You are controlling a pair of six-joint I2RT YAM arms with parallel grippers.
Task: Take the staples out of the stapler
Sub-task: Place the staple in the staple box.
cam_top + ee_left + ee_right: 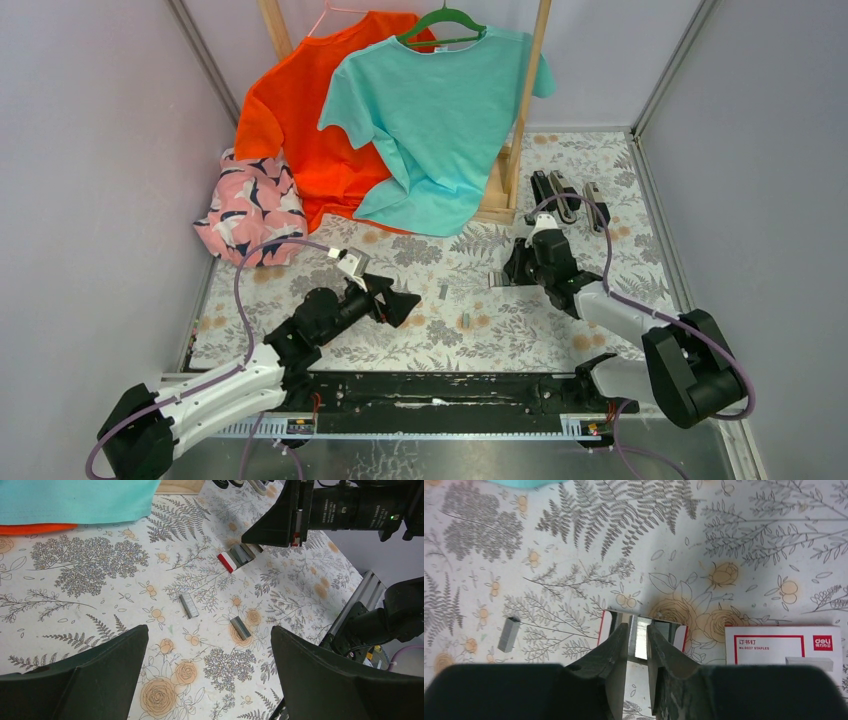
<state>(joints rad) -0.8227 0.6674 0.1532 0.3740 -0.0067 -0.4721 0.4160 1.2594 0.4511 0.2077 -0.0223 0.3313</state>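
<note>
Floral tablecloth (574,540) — right pincer (638,630) angled down, closing on staples (640,647); left pincer (209,629) low, spread wide.

Left arm (225,388) is reaching forward, low over the surface (560,330). Left tool (209,630) is hanging with jaws spread wide, gripping nothing. Right arm (628,318) is bending inward, wrist pitching down. Right tool (638,625) is closing on a strip of staples (640,642) with nearly closed fingers.

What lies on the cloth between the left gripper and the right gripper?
The farther staple strip and the nearer staple strip, both loose, in the top view.
</note>
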